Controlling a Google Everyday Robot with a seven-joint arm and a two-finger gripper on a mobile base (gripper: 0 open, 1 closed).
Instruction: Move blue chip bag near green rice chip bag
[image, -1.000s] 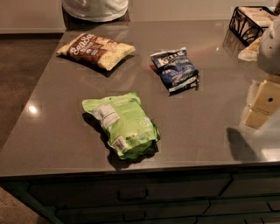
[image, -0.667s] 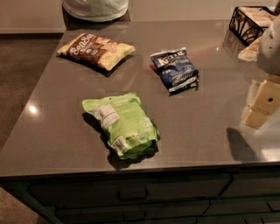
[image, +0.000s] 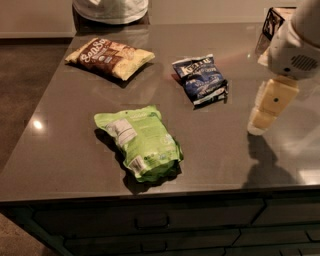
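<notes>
Camera view, the only one. The end effector (image: 261, 121) hangs over the right side of the table (image: 60, 150), off to the right of the blue chip bag (image: 201, 80) and not touching it. All the bags lie on the table, so it's carrying none of them. Wide or narrow: can't tell from this angle. White arm housing (image: 295, 47) sits above it, and its shadow falls on the table underneath.

The blue chip bag lies flat mid-table toward the back. The green rice chip bag (image: 142, 141) is nearer the front edge and to the left, well apart from the blue one. Brown-and-yellow bag (image: 110, 57) is back left, not involved.

My read: approach step, no grasp made yet. Next move calls for crossing left over the blue bag, coming down, and pinching it. Then carry it forward-left and set it just beside the green one, not on top.

Materials:
- **Blue bag:** small, crinkly, flattish, white band at the near end. Little to grab, so a raised crease or edge is probably the best bet.
- **Green bag:** puffy, glossy, pillow-shaped, with white label panels.
- **Table:** smooth, dark grey, reflective, so bags will likely slide if nudged.
- **Below the front edge:** drawer fronts (image: 150, 220).
</notes>
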